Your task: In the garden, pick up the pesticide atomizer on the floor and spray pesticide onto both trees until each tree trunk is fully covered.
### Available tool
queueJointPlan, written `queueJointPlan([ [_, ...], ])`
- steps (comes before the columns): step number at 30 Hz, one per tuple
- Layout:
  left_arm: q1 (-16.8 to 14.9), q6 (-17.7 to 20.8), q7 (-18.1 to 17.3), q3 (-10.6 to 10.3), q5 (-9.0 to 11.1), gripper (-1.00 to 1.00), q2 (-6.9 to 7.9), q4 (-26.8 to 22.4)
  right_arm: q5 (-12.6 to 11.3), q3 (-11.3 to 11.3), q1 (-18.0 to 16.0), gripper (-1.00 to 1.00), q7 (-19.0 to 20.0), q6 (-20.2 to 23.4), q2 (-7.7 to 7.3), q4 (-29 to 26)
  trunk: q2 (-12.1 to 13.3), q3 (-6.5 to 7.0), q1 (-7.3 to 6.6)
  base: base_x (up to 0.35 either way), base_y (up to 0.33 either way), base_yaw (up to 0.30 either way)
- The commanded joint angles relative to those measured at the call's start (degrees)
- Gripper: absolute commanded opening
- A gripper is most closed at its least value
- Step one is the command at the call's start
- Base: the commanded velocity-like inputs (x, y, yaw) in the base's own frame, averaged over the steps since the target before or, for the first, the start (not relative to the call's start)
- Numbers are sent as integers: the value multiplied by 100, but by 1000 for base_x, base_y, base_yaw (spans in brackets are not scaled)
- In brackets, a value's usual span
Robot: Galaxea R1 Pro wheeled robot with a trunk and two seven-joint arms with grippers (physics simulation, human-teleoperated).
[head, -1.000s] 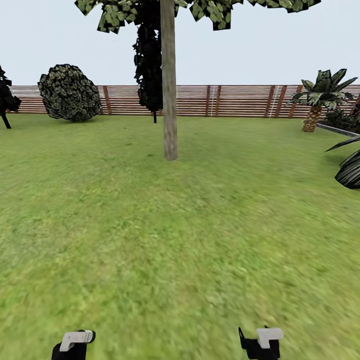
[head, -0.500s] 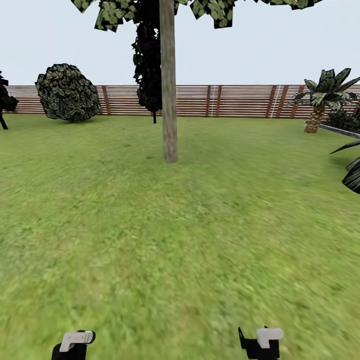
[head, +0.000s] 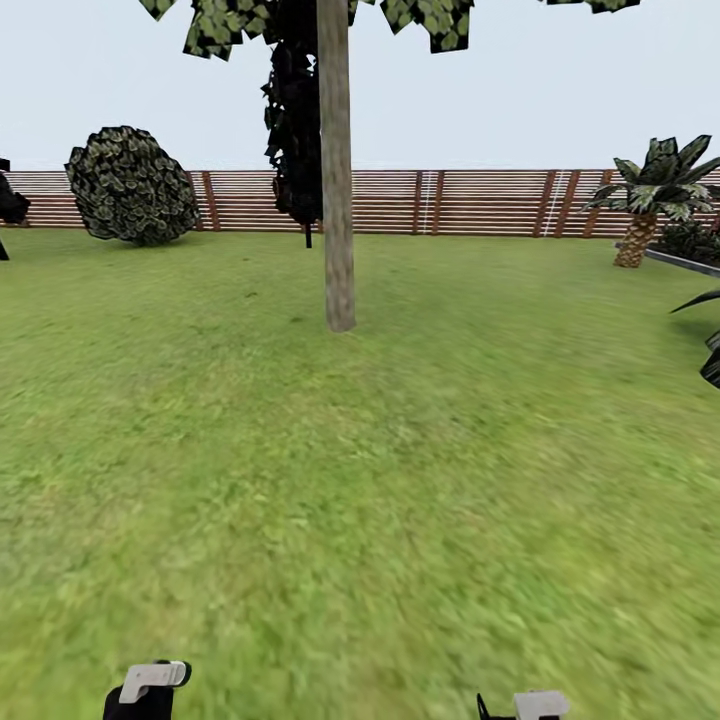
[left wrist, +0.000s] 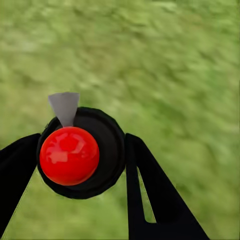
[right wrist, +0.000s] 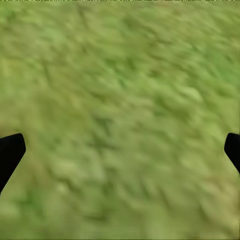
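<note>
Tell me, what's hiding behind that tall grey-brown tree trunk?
Behind the mottled grey-brown tree trunk stands a narrow black columnar tree, partly covered by it. Further back runs the brown slatted wooden fence. The fence stretch directly behind the trunk is hidden.

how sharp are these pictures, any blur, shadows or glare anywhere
Head view: the tree trunk and fence are crisp, the near grass is smeared and soft shadows show under the round bush and by the spiky plant. Left wrist view: the pesticide atomizer is sharp with a soft highlight on its red top. Right wrist view: blurred lawn.
</note>
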Motion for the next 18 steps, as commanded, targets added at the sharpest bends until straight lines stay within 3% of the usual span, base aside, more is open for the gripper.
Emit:
queueJointPlan([
  [1, -5, -22, -30, 50, -54, -100, -2, 0, 35, 3, 15, 100, -31, -14, 0, 8, -2, -5, 2, 339, 0, 0],
  [18, -5, -23, -31, 50, -54, -100, -2, -13, 36, 3, 66, 100, -32, -14, 0, 12, -2, -5, 2, 339, 0, 0],
])
